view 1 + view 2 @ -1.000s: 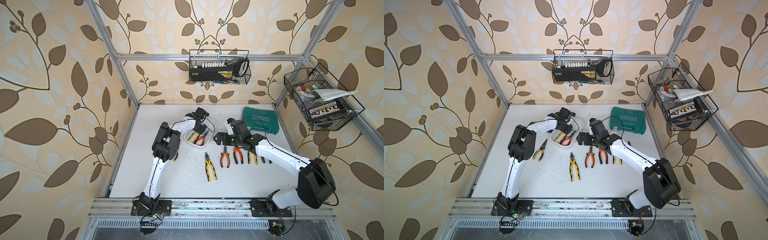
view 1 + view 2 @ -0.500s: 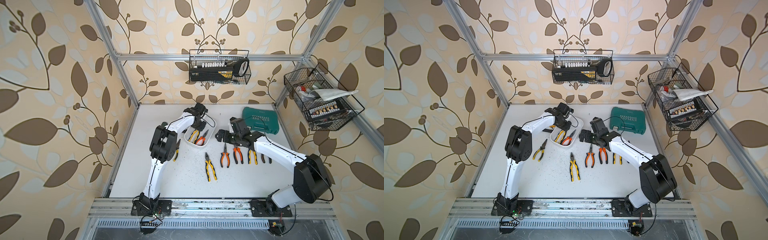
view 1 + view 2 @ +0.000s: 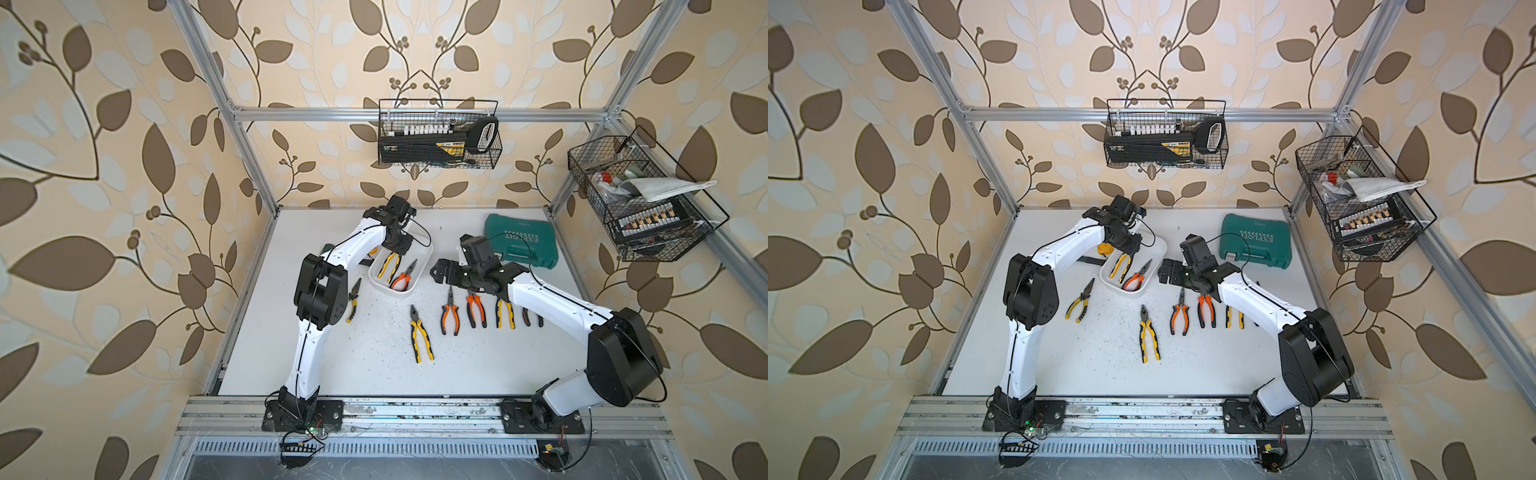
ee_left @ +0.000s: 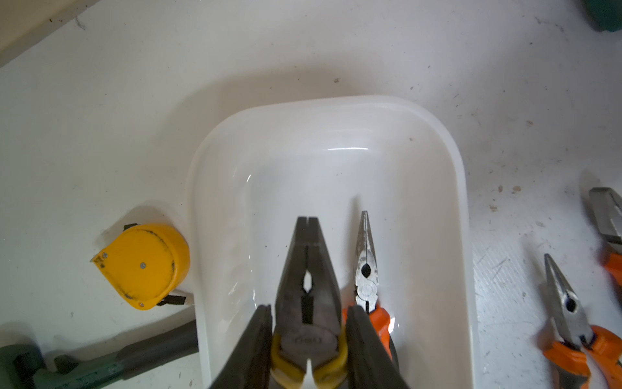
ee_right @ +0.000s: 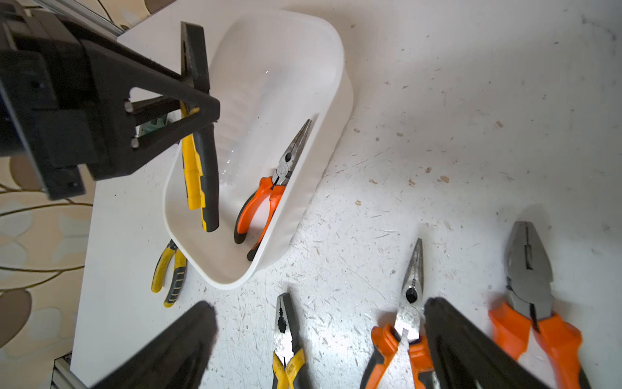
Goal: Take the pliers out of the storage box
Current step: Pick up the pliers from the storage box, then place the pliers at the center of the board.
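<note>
The white storage box (image 3: 426, 258) stands mid-table. My left gripper (image 4: 309, 313) is shut on yellow-and-black pliers (image 4: 308, 269) at their pivot. In the right wrist view these pliers (image 5: 198, 168) hang tilted above the box (image 5: 296, 67), handles down inside it. Orange-handled needle-nose pliers (image 3: 404, 279) lie on the box floor. My right gripper (image 5: 318, 306) is open with nothing between its fingers. It hovers over the table just right of the box, above a row of pliers (image 3: 475, 309). One more pair (image 3: 353, 301) lies left of the box.
A teal tool case (image 3: 521, 241) sits at the back right of the table. A yellow tape measure (image 4: 144, 266) and a dark green wrench (image 4: 101, 363) lie beside the box's left wall. Black wire baskets (image 3: 438, 137) hang on the back and right walls.
The left arm's elbow has swung a little to the left while its gripper stays over the box with the yellow pliers in it. The right gripper has barely moved.
</note>
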Tool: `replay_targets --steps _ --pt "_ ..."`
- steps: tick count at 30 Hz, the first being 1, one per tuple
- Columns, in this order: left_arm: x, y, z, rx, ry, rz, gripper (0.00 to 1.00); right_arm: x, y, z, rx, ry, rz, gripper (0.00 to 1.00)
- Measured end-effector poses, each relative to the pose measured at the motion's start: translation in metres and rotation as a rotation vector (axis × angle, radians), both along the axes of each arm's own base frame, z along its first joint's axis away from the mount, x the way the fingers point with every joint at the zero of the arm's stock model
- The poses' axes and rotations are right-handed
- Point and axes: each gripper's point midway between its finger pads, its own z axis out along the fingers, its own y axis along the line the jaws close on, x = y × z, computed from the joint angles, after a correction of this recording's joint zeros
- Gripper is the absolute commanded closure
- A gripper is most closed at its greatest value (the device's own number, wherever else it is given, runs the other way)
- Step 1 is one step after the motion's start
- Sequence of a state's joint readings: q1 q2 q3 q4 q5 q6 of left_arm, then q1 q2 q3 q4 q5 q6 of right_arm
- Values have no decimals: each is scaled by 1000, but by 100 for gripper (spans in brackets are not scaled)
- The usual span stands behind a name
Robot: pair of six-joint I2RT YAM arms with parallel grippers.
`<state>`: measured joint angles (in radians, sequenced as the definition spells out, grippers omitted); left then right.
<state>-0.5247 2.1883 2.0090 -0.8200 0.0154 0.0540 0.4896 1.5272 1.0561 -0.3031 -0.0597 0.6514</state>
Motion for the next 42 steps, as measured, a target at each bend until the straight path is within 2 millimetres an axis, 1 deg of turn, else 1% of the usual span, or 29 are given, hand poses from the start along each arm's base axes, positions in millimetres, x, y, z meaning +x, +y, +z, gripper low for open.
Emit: replay_targets --steps 2,5,8,11,14,17,20,22,25,29,31,35,39,42 --pt "-1 0 9 -10 -6 -2 100 0 0 0 0 -1 0 1" --pt "-8 2 28 -22 -18 -6 100 1 1 1 3 -5 0 1" --pt "-15 6 53 -39 -47 -7 100 2 2 3 9 -13 0 1" --pt "-26 13 80 -58 -79 -7 100 3 5 5 16 -24 12 1" --pt "-41 22 99 -67 -96 -7 100 2 20 11 40 -60 77 0" --pt "-58 32 106 -64 -95 -6 100 -7 47 23 72 -121 193 0" --pt "-78 43 99 -47 -69 -4 100 -23 77 36 107 -182 320 1" --pt "-92 52 89 -28 -40 -1 100 -38 96 44 128 -221 405 1" --pt "-110 65 72 4 3 10 100 -59 116 51 139 -265 500 1" --pt "-131 79 55 25 44 34 100 -85 132 54 136 -297 593 0" --pt "-141 84 46 26 65 53 100 -97 136 57 133 -311 621 1" --pt "-160 95 24 33 119 99 100 -109 133 55 119 -320 629 1" --pt "-173 101 -2 38 181 147 100 -114 125 50 89 -317 607 1" --pt "-178 101 -13 28 213 172 100 -115 118 49 68 -313 584 1"
